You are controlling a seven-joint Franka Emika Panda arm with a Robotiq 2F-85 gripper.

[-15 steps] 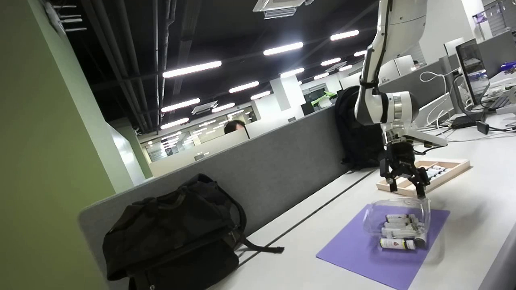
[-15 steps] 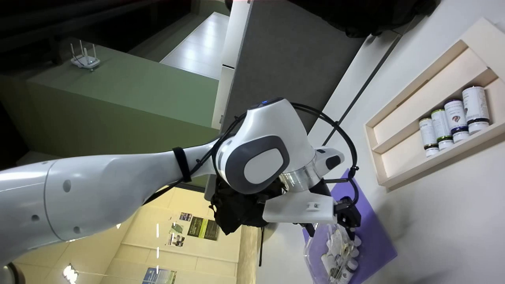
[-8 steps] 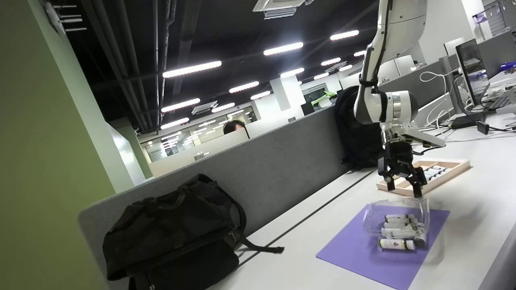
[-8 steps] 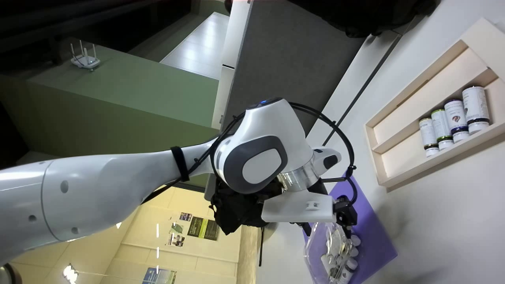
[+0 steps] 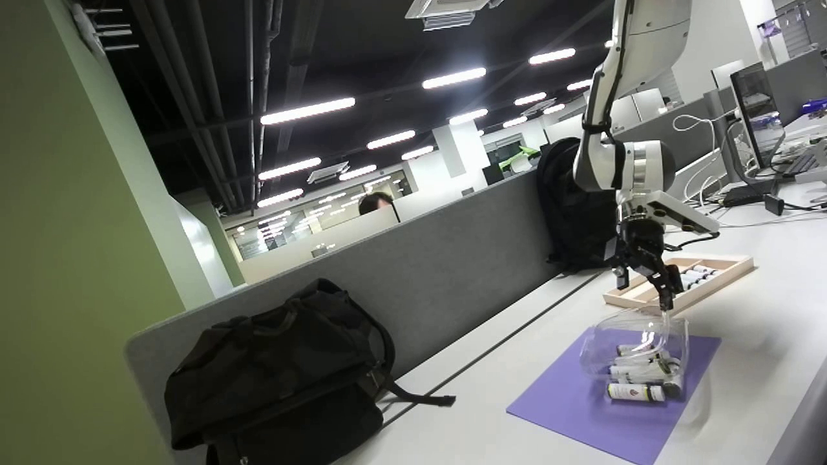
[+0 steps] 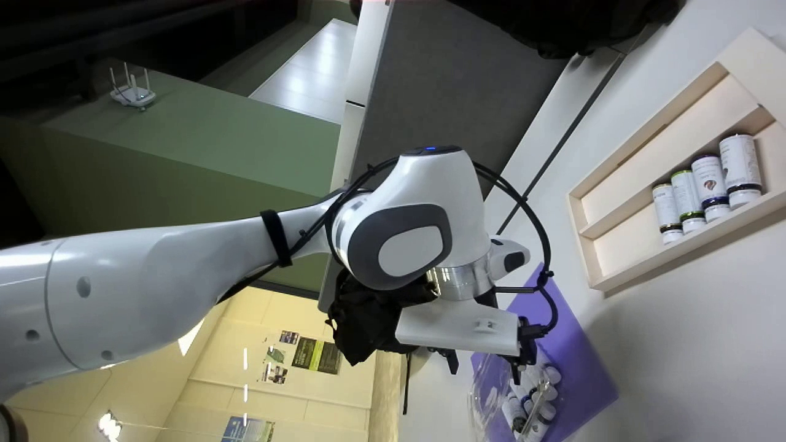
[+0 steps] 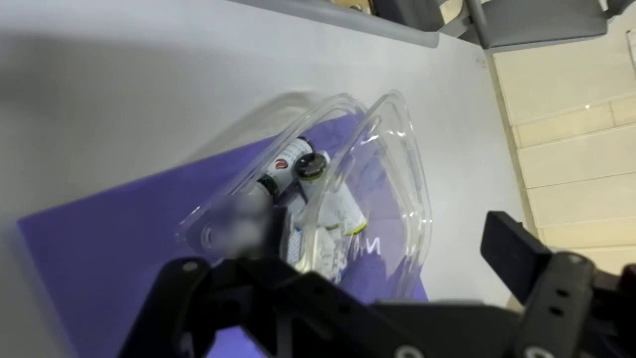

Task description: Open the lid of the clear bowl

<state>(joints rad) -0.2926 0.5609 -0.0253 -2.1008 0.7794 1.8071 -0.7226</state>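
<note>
So I'm working at a big white desk (image 5: 769, 342) here, with a grey partition (image 5: 452, 245) along one side. In an exterior view there's a black backpack (image 5: 278, 368) near that partition, way out at 9 o'clock from the purple mat (image 5: 568, 413). The wooden tray (image 6: 758, 73) is at the mat's 1 o'clock, near it. The clear bowl (image 5: 678, 339) sits on the mat, toward 1 o'clock as well. Its lid (image 7: 392, 159) is over the bowl but tipped: in the wrist view I can see a gap along its 10 o'clock side, between the raised edge and the bowl's rim. Back in an exterior view, my gripper (image 5: 644, 296) hangs at 12 o'clock from the bowl, fingers spread wide apart. One fingertip (image 5: 666, 299) is right at the lid's raised edge, though honestly I can't tell whether it's touching. Smallest stuff: a bunch of white-labelled bottles (image 7: 293, 154) at the bowl, some seen through the plastic, plus four more bottles (image 6: 709, 178) side by side in the tray.
</note>
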